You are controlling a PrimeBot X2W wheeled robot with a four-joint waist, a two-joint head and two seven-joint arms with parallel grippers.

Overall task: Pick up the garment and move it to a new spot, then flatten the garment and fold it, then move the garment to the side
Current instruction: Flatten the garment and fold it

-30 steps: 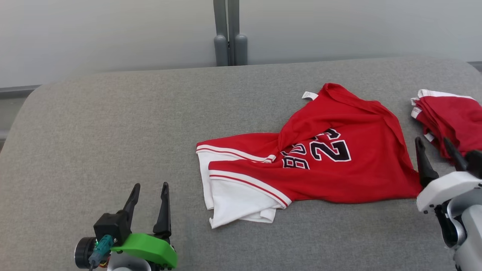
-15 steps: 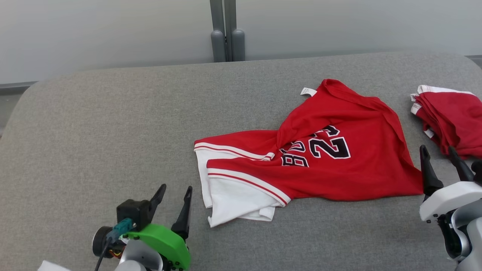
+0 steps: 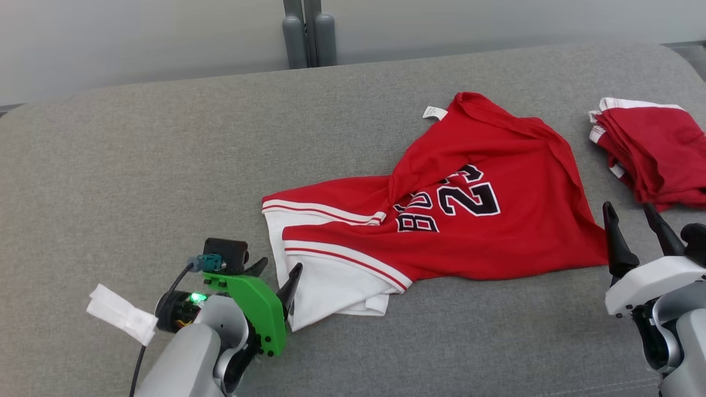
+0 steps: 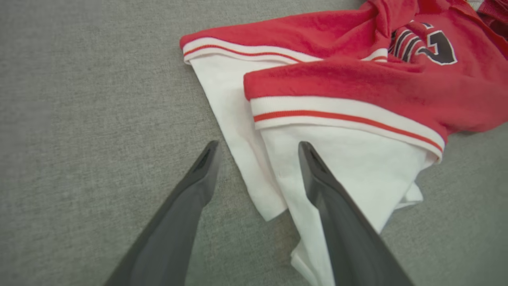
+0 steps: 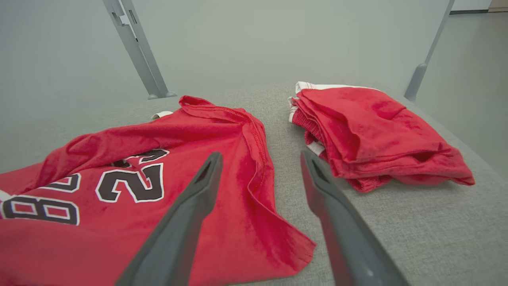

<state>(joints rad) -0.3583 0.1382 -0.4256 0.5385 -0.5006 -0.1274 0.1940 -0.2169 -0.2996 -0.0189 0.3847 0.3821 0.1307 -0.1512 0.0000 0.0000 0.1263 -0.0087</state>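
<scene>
Two fingers of left gripper spread wide, empty, straddling white sleeve edge. Right gripper equally wide, empty, beside red hem corner. Jersey crumpled right of centre on grey padded table. Probably light, limp, shifts easily; pinch corners.

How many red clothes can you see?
2. The jersey lies crumpled in the middle. A folded red bundle sits to its right, near the edge. The bundle may hide more than one piece.
</scene>
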